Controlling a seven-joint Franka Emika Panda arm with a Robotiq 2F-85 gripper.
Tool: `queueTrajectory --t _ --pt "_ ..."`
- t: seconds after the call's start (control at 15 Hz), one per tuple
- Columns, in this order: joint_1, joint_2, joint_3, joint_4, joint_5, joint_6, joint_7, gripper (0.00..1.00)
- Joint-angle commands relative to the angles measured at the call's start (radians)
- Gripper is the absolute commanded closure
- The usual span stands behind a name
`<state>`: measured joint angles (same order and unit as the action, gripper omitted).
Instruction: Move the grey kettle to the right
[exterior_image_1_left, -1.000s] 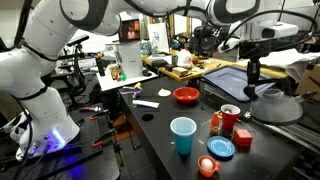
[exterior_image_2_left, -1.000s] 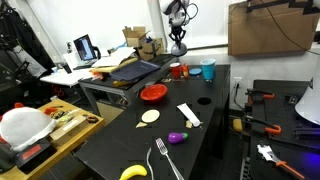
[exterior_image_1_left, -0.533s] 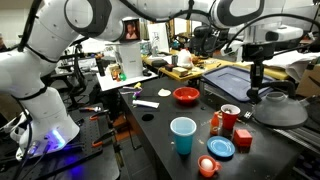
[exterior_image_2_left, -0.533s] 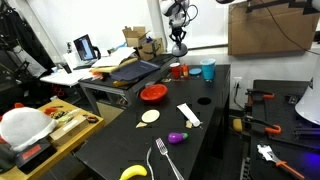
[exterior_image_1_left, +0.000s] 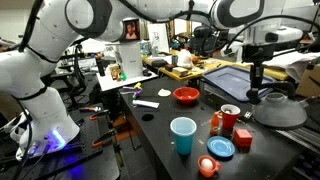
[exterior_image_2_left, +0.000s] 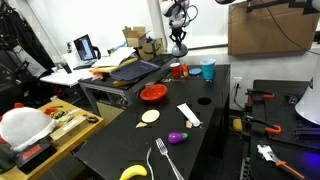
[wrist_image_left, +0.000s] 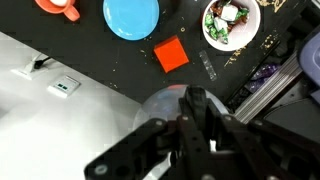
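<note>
This is looking like a robot lab or workshop; a laptop (exterior_image_2_left: 86, 47) is sitting open among clutter; a big cardboard box (exterior_image_2_left: 265, 30) is standing nearby; hand tools (exterior_image_2_left: 262, 98) are lying beside the black counter (exterior_image_2_left: 200, 135).

A long black table (exterior_image_2_left: 150, 135) runs down the middle of the room, its top dull and flecked with pale specks. Beside it stands a lower desk (exterior_image_2_left: 110, 72) with a dark mat on its brown top. Further along is a white desk (exterior_image_2_left: 60, 72) carrying an open laptop (exterior_image_2_left: 85, 47) whose screen glows blue. Behind these the wall (exterior_image_2_left: 110, 18) is plain, pale and evenly lit. A big cardboard box (exterior_image_2_left: 265, 30) sits high at the far end. Across a narrow gap from the long table lies a second black bench (exterior_image_2_left: 285, 110). In an exterior view the back of the room is a crowded workbench (exterior_image_1_left: 165, 62), with a small bright panel (exterior_image_1_left: 130, 30) above it, screen or picture I cannot tell.
</note>
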<state>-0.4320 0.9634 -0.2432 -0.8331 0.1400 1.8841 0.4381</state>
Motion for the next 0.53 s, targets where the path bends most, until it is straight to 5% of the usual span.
queueTrajectory --t 0.0,0.47 --pt "-0.003 0.021 -0.005 0.028 -0.004 0.015 0.007 0.95" --pt "-0.053 0.087 0.007 0.127 -0.006 0.013 -0.011 0.95"
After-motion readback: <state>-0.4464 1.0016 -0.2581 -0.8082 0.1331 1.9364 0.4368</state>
